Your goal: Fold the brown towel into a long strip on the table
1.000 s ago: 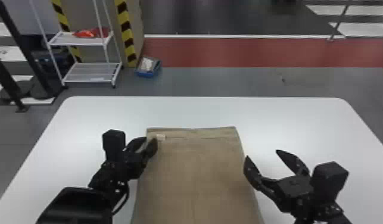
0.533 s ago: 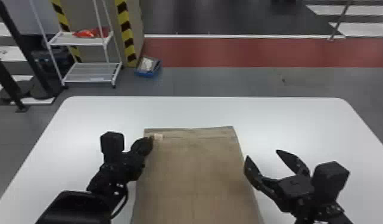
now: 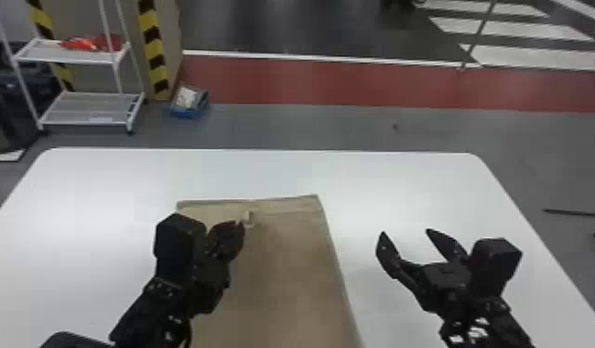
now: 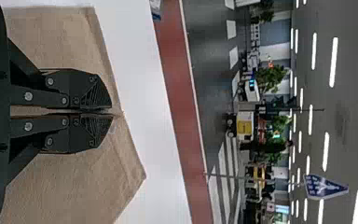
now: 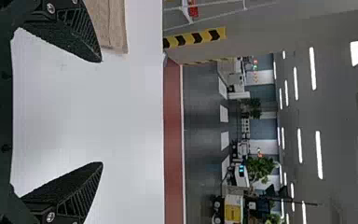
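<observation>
Brown towel (image 3: 287,287) laid on the white table (image 3: 379,176), running from the near edge of the head view toward the far side; far end still broad for a strip. Pinched at the turned-over left corner close to the pale tag (image 3: 248,218), short of the far edge, which lies flat and nearly straight. Number of layers in the pinch: cannot tell.

Left gripper (image 4: 112,111): jaws pressed together on that corner. Right gripper (image 3: 405,232): jaws wide, empty, over bare table to the right of the cloth.

Step in hand, as judged: carrying a long side across. Folding probably well short of done. Advised: keep the pinch firm and low, draw across evenly, lay down parallel to the opposite long side, then release gently. Risk: pulling from a single point, likely to skew the near end or bunch the middle. Smooth from far to near before any further fold.

Beyond, on floor: blue crate (image 3: 184,112) with whitish packets (image 3: 186,97) inside. White two-tier rack (image 3: 65,59) alongside, red item (image 3: 90,43) on upper shelf.
</observation>
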